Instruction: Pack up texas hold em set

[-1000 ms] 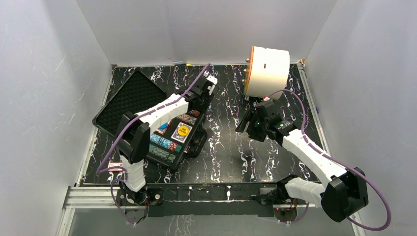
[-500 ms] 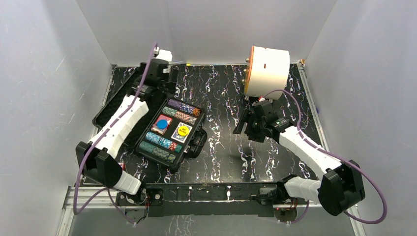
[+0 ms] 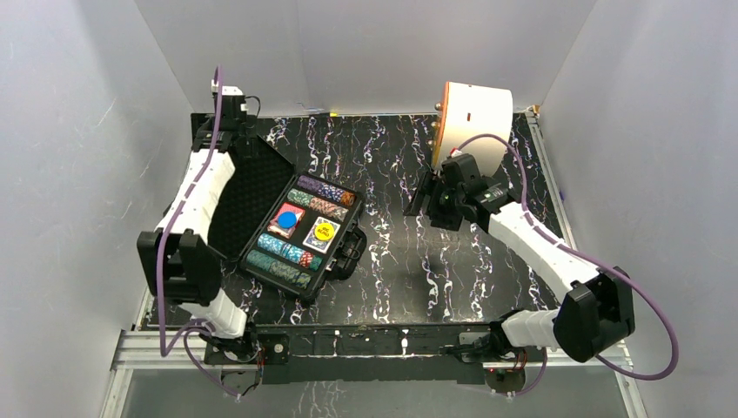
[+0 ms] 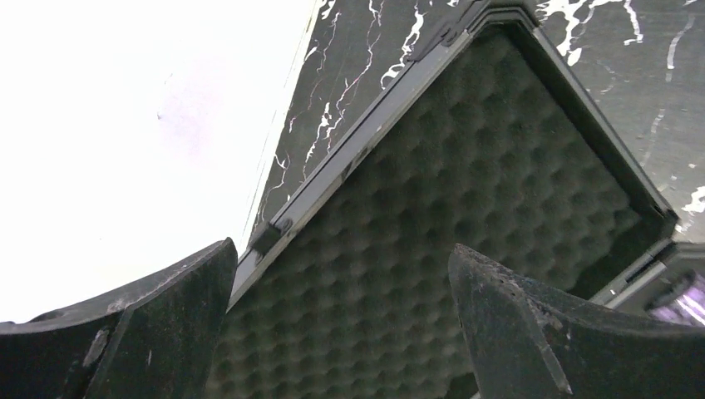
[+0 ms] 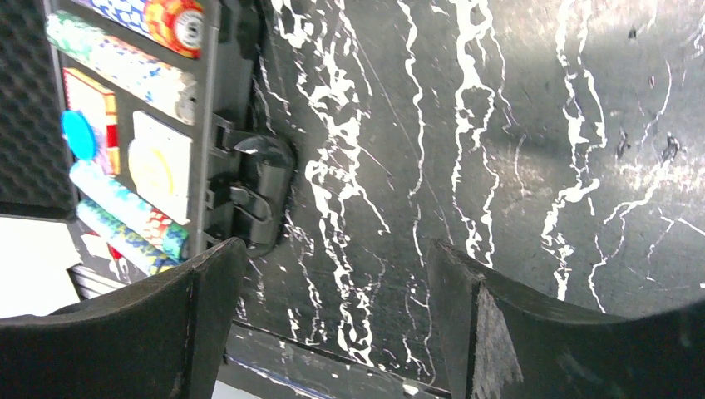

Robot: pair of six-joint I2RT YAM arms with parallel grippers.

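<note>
The black case [image 3: 341,261] lies open at the table's left, its tray holding rows of multicoloured chips [image 3: 283,252], a blue button [image 3: 286,219] on a red deck, and a yellow button [image 3: 324,231]. Its foam-lined lid [image 3: 252,187] lies folded back flat; the foam fills the left wrist view [image 4: 465,191]. My left gripper [image 3: 228,139] is open and empty at the lid's far top corner [image 4: 341,258]. My right gripper [image 3: 428,202] is open and empty above bare table right of the case; its view shows the case handle [image 5: 258,195] and chips [image 5: 125,62].
A large white cylinder [image 3: 474,126] with an orange face stands at the back right, just behind my right wrist. White walls close in the left, back and right sides. A metal rail [image 3: 348,344] runs along the near edge.
My left arm swung from over the case's right side to the far left corner. The lid still lies open flat. My right gripper crept slightly toward the back.
</note>
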